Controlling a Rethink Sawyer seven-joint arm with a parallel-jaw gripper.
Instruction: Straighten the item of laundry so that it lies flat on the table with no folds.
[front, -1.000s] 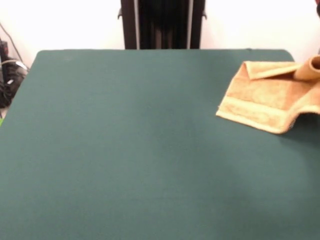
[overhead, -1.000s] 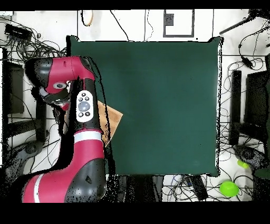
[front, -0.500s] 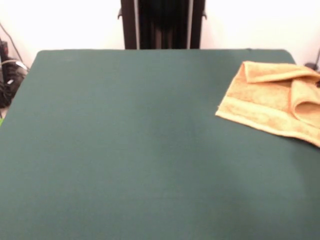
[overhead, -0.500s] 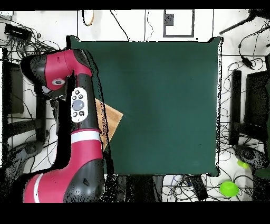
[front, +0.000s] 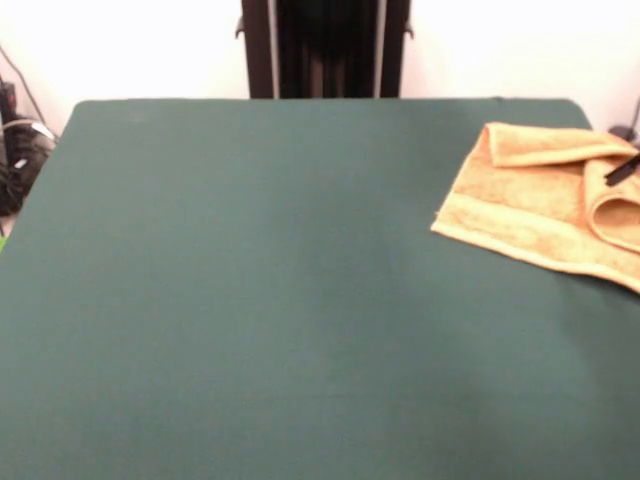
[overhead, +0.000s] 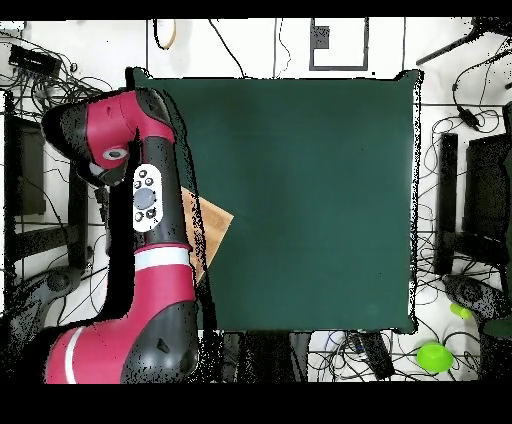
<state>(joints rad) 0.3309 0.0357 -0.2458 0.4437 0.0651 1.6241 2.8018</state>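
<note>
The orange-tan towel (front: 525, 205) lies at the table's far right in the front view and runs past the picture's right edge. Its top edge is turned over and its right part is folded back in a loop. A paler band runs along its near edge. The green table (front: 250, 300) is bare elsewhere. A thin black tip of my gripper (front: 622, 170) pokes in at the right edge, just over the folded loop. In the overhead view my red arm (overhead: 150, 210) covers most of the towel (overhead: 214, 232) at the table's (overhead: 320, 200) left edge, and the gripper is hidden beneath it.
The black pedestal (front: 325, 48) stands behind the table's far edge. Cables (front: 15, 150) lie off the left side. In the overhead view, cables and dark equipment (overhead: 470, 200) surround the table, and a green object (overhead: 435, 355) lies on the floor.
The towel's right part, lifted in a hump a second ago, has dropped and lies folded over. A black gripper tip has come into view above it. The arm shifted slightly.
</note>
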